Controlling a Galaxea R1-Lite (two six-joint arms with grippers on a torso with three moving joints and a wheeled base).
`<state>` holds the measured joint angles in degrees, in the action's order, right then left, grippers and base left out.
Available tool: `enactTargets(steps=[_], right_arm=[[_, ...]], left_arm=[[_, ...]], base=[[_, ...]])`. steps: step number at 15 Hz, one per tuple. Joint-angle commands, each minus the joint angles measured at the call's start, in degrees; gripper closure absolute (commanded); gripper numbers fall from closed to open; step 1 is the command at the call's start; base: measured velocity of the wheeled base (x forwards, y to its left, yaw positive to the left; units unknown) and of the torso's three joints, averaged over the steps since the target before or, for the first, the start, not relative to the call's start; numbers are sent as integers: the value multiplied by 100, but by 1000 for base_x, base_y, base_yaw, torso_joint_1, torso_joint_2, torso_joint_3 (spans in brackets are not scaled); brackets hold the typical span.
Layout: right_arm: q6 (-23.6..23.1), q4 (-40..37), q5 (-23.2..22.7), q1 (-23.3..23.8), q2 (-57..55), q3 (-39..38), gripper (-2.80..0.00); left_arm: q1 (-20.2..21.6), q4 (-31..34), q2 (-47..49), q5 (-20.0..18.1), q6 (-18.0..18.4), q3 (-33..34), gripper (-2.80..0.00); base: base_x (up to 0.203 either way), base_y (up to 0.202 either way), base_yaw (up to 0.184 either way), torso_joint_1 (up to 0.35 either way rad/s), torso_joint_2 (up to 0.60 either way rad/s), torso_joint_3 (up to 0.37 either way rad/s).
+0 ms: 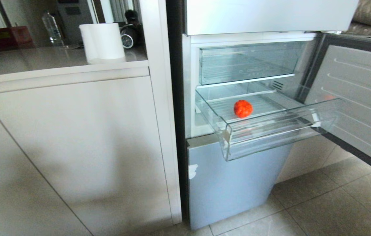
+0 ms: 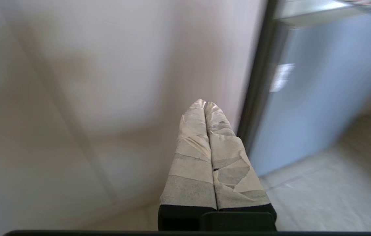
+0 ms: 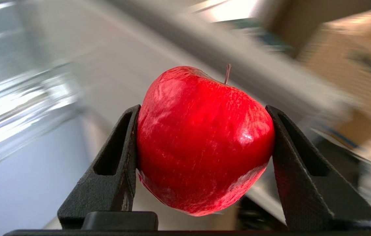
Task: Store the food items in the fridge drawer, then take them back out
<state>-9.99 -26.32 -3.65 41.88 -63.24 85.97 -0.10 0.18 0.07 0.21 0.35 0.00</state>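
While the right gripper [image 3: 205,157] clamped an apple [image 3: 205,141], its glossy skin could slip before reaching the drawer [image 1: 270,127]; the left gripper [image 2: 205,108] was shut, empty.

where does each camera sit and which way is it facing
Head: up on the robot, looking down and forward at the open fridge, the drawer and a lumpy ball; no arm shows.
Left wrist: behind the shut left claw, facing cabinet and floor.
Right wrist: behind the right claw, clamped on an apple.
Shared: head and left wrist both show the fridge's lower door.
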Motion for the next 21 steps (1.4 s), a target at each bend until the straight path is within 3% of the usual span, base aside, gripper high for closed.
enactTargets(steps=[1, 4, 7, 13, 17, 21], right_arm=[[98, 301, -5, 241, -20, 0, 0], [318, 1365, -84, 1122, -472, 6, 0], [667, 2595, -622, 2415, -1147, 20, 0], [1308, 3347, -1691, 4215, -2457, 253, 0], [1520, 3500, -2081, 4891, -3410, 570, 0], [1486, 4104, -2337, 5217, -4385, 566, 0]], left_arm=[[1, -1, 1, 5, 7, 0, 0], [1, -1, 1, 6, 0, 0, 0], [1, -1, 2, 6, 0, 0, 0], [1, 1, 2, 3, 0, 0, 0], [1, -1, 1, 6, 7, 0, 0], [1, -1, 1, -2, 0, 0, 0]], base=[[-1, 6, -162, 11, -2, 7], [1, 2, -72, 5, 0, 2], [0, 0, 0, 0, 0, 0], [0, 0, 0, 0, 0, 0], [0, 0, 0, 0, 0, 0], [0, 0, 0, 0, 0, 0]])
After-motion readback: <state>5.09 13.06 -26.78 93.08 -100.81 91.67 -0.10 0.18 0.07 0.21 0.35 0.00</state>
